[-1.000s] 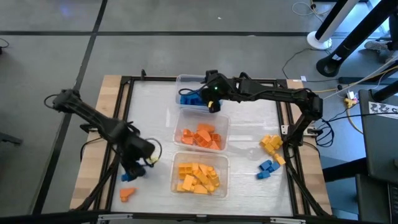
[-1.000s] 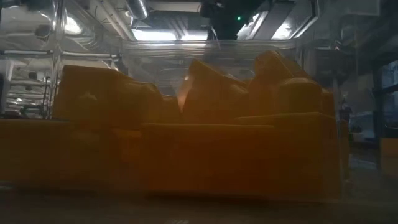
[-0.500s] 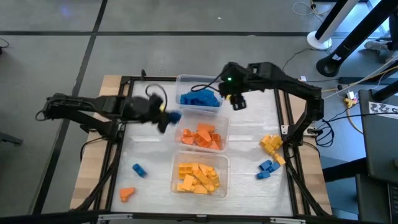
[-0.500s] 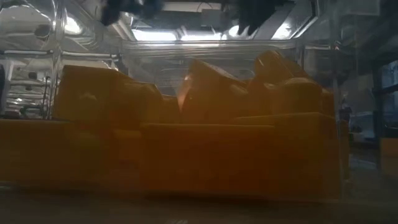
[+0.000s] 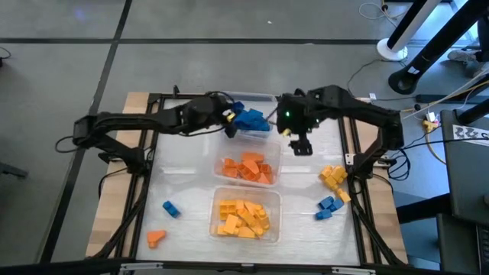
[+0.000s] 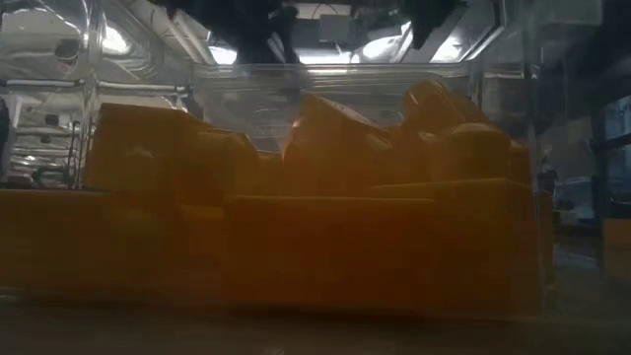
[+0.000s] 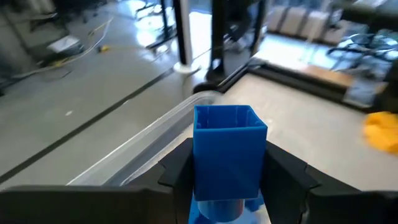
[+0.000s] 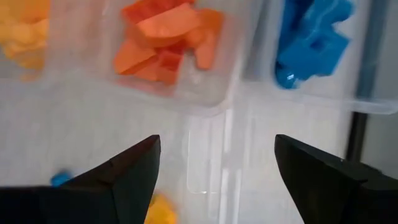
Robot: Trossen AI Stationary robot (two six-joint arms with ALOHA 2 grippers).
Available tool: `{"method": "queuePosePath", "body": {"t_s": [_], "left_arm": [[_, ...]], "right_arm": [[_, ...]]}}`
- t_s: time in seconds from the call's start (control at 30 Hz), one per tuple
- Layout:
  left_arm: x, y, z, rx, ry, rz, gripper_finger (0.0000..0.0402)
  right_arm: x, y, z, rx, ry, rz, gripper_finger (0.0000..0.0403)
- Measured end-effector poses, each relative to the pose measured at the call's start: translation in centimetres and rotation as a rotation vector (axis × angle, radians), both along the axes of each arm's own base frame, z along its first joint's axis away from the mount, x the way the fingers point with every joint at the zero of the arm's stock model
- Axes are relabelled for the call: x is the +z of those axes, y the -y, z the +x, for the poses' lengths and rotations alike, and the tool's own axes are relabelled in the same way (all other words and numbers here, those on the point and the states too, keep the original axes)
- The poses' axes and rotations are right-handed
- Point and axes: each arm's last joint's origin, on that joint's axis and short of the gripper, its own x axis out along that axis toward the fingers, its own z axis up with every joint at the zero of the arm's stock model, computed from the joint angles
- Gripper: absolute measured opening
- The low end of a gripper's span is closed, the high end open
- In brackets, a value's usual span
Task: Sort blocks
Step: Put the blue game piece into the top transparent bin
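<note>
Three clear tubs stand in a row down the table's middle: far one (image 5: 263,98) with blue blocks (image 5: 250,121), middle one with orange blocks (image 5: 247,167), near one with yellow blocks (image 5: 243,217). My left gripper (image 5: 228,115) reaches from the left over the far tub's left end, shut on a blue block (image 7: 227,149). My right gripper (image 5: 301,143) hangs open above bare table right of the far and middle tubs, nothing between its fingers (image 8: 130,177). In the low view the yellow blocks (image 6: 296,237) fill the picture. My left gripper pinches the blue block's two opposite side faces (image 7: 200,163) between its two fingers (image 7: 179,171). The fingers come nearly level from the table's left. The block is lifted clear, upright, its open hollow top facing up, above the far tub's rim (image 7: 149,146).
Loose blocks lie on the table: a blue one (image 5: 171,208) and an orange one (image 5: 156,237) near left, yellow ones (image 5: 333,176) and blue ones (image 5: 328,206) at the right. A black frame (image 5: 150,145) borders the work surface.
My left gripper has risen from the near left of the table with a blue block and swung toward the far tub, tipping from pointing down to nearly level. My right gripper, still open, has left the blue tub, moving toward the right and near edges and upward.
</note>
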Motion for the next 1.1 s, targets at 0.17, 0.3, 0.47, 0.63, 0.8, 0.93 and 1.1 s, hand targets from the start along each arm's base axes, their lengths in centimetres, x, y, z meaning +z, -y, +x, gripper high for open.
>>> {"method": "queuePosePath", "body": {"t_s": [0.17,0.3,0.47,0.63,0.8,0.93,1.1], "left_arm": [[-1.4,-2.0,0.5,0.059,-0.030,-0.019,0.0169],[-1.8,-3.0,0.4,0.104,-0.026,-0.049,0.0199],[-1.8,-3.4,0.2,0.128,-0.007,-0.070,0.0217],[-1.8,-3.4,0.3,0.107,-0.007,-0.076,0.0219],[-1.8,-3.3,0.3,0.080,-0.001,-0.092,0.0219],[-1.8,-3.3,0.3,0.077,-0.001,-0.093,0.0219],[-1.8,-3.3,0.3,0.079,0.002,-0.097,0.0219]], "right_arm": [[-0.7,-3.1,-1.3,-0.043,-0.031,0.043,0.0314],[-2.0,-5.4,-2.9,-0.160,-0.085,0.083,0.0314],[-4.6,-8.0,-5.5,-0.331,-0.179,0.098,0.0314],[-8.1,-10.6,-6.8,-0.302,-0.304,0.042,0.0314],[-11.8,-12.6,-7.9,-0.167,-0.419,-0.008,0.0314],[-14.6,-14.0,-8.8,-0.087,-0.463,0.005,0.0314],[-17.6,-15.9,-9.2,0.089,-0.398,0.017,0.0314]]}}
